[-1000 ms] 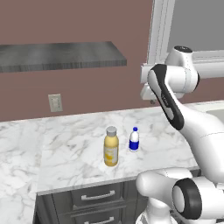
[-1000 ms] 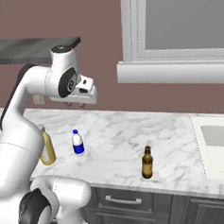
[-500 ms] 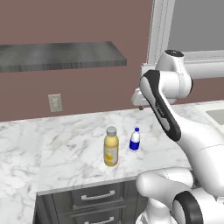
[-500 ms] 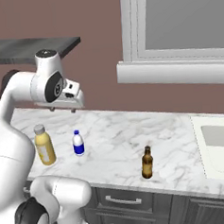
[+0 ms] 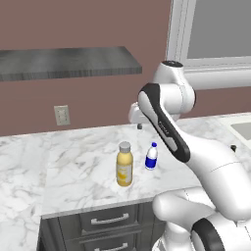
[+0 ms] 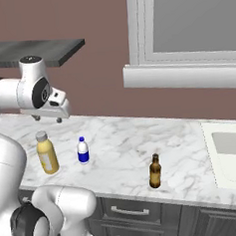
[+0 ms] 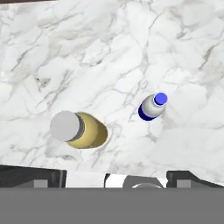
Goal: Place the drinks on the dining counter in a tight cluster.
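Tool [image 6: 47, 117], fingers apart, hangs above upright juice bottle [image 7: 76, 129] and water bottle [image 7: 152, 107]; beer bottle [image 6: 154, 171] well apart.

Three drinks stand on the marble tabletop: one yellow juice bottle [image 6: 47, 154] and one blue-capped water bottle [image 6: 83, 150], both below the jaws, and one brown beer bottle [image 6: 154, 171] farther off. There are also one wall outlet [image 5: 62, 115], one shelf [image 5: 66, 62] and one sink [image 6: 231, 152].

kitchen | marble counter [image 6: 121, 139] over dark drawers [image 6: 129, 211] | sink [image 6: 232, 154] | window [image 6: 193, 20] | wall outlet [image 5: 62, 115]
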